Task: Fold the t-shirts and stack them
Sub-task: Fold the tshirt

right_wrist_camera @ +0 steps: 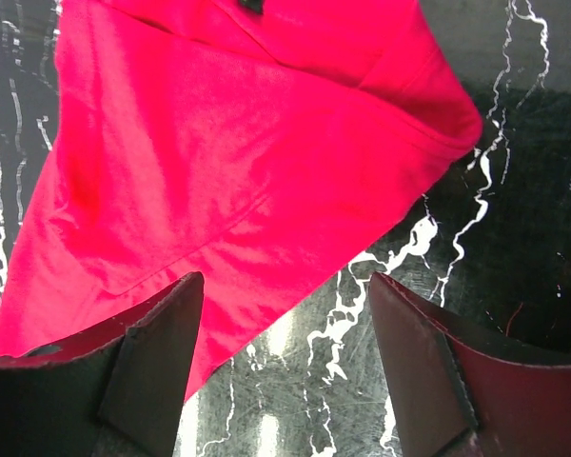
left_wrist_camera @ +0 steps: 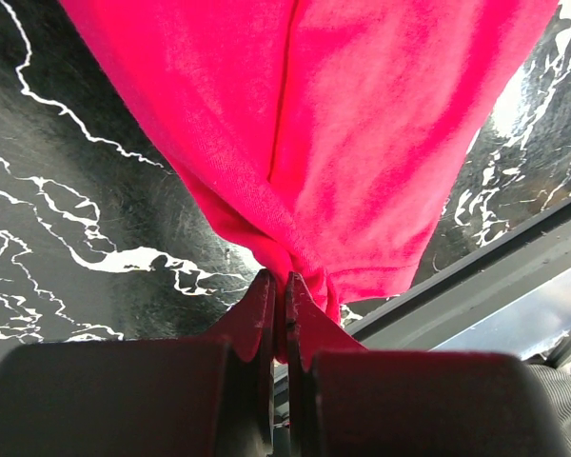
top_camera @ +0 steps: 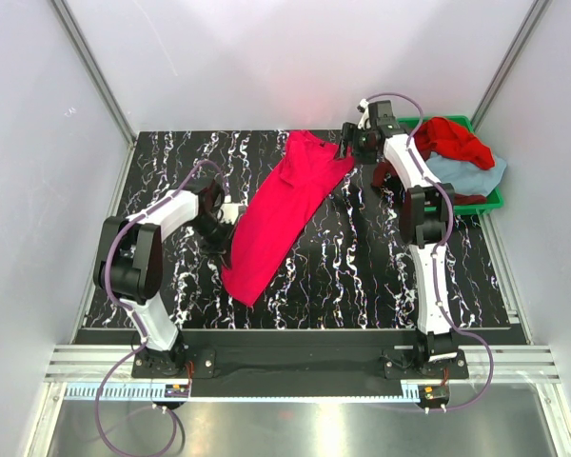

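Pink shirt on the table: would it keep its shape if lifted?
Probably floppy: the shirt bunches into creases where the left gripper pinches it. Likely light: thin cloth lying flat. Pushed, it would probably wrinkle, not slide.

Overhead view was bright and evenly lit; walls (top_camera: pixel 219 57) behind the crimson-pink t-shirt (top_camera: pixel 284 214) were washed near white. A faint soft shadow lay on the surface (top_camera: pixel 362 267) right of the t-shirt. Wrist views: t-shirt was sharp but oversaturated; left hand (left_wrist_camera: pixel 279 283) and right hand (right_wrist_camera: pixel 285 281) below it were blurred. White glare showed on the glossy surface right of and below the t-shirt.
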### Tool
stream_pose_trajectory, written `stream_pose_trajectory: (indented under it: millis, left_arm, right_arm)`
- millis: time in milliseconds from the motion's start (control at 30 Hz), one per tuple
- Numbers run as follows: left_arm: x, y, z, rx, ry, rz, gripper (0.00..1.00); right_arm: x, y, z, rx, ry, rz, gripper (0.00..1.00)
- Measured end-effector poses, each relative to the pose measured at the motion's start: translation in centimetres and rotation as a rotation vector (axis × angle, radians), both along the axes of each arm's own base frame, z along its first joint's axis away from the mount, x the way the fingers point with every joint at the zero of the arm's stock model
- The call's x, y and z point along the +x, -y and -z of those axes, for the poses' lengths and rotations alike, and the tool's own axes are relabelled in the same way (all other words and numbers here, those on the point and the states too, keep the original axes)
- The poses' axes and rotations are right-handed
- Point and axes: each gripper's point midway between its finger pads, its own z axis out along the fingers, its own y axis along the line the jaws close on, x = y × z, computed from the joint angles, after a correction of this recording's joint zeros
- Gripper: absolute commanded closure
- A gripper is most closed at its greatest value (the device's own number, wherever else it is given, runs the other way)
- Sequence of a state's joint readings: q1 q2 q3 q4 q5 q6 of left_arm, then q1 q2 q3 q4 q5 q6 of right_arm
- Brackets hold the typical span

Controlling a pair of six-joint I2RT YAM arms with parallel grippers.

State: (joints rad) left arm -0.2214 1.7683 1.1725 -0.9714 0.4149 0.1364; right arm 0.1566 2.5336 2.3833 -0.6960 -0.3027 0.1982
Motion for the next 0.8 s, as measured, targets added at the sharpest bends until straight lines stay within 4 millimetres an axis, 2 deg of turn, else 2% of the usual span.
stream_pose_trajectory:
  millis: [167, 400, 467, 500, 633, 733, 800]
  left_arm:
    - [0.0, 0.2, -0.1, -0.008, -0.004, -0.006, 0.98]
    - [-0.1, 0.2, -0.4, -0.011, 0.007, -0.006, 0.98]
    - [-0.3, 0.1, -0.4, -0.012, 0.007, -0.006, 0.98]
    - [-0.3, 0.1, -0.4, -0.012, 0.006, -0.006, 0.98]
    - [-0.4, 0.3, -0.5, -0.023, 0.003, -0.005, 0.98]
    - [-0.6, 0.7, -0.6, -0.035, -0.001, 0.005, 0.98]
    - [-0.9, 1.4, -0.7, -0.044, -0.004, 0.025, 1.00]
  right_arm:
    - [-0.1, 0.1, 1.1, -0.008, -0.020, 0.005, 0.27]
    - [-0.1, 0.1, 5.1, -0.010, -0.084, 0.017, 0.40]
    - [0.3, 0.2, 4.8, -0.014, -0.070, 0.025, 0.47]
    - [0.4, 0.3, 4.7, -0.015, -0.066, 0.030, 0.59]
    - [0.7, 0.3, 5.1, -0.011, -0.069, 0.041, 0.92]
    - [1.0, 0.2, 5.9, -0.007, -0.076, 0.049, 1.00]
    - [1.3, 0.1, 6.0, -0.002, -0.069, 0.051, 1.00]
